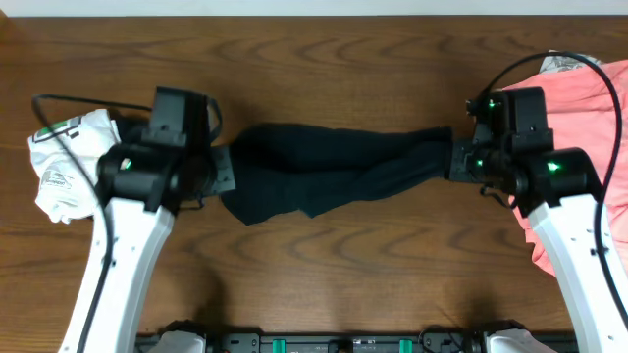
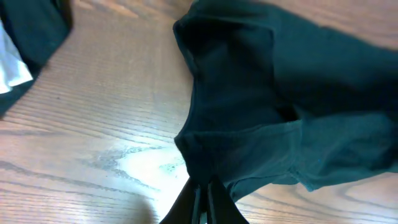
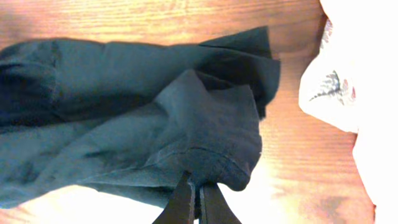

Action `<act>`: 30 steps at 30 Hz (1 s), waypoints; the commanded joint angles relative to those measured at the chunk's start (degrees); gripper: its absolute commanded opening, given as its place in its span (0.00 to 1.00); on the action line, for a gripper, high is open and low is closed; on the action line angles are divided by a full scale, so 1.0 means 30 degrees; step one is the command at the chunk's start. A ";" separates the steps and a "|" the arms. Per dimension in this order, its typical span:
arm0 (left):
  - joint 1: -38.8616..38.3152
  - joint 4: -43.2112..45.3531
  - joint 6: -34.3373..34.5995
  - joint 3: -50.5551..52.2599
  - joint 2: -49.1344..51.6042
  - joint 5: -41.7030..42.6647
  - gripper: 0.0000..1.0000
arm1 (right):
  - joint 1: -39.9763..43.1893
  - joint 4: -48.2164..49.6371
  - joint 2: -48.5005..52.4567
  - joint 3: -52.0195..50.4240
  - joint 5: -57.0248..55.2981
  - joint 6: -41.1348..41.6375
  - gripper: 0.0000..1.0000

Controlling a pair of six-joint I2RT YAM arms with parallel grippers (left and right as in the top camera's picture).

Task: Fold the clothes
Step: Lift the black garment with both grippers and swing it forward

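The black shirt (image 1: 334, 172) stretches bunched across the middle of the worktop (image 1: 343, 59), with the left hand (image 2: 203, 198) and right hand (image 3: 198, 194) each pinched tight on one end. If they pull outward hard, a hem could slip free (both bites look shallow) and leave it twisted. I see no basket or bin anywhere.

You have one black shirt (image 1: 334, 169), another dark cloth, one white garment (image 1: 61, 167), one pink garment (image 1: 595, 108), another whitish cloth, a left gripper (image 2: 203, 194) and a right gripper (image 3: 194, 194).
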State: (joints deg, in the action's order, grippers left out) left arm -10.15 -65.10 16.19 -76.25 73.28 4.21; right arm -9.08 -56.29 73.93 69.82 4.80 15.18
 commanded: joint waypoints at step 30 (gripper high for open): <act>0.0918 0.0809 0.3220 -0.2608 -0.5544 0.1450 0.06 | 0.0219 -0.2186 -0.1246 0.6579 -0.3519 -0.1945 0.01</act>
State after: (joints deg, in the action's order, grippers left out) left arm -7.70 -63.64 24.45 -83.50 53.84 8.23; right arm -9.08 -62.48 66.52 88.88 -4.80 10.13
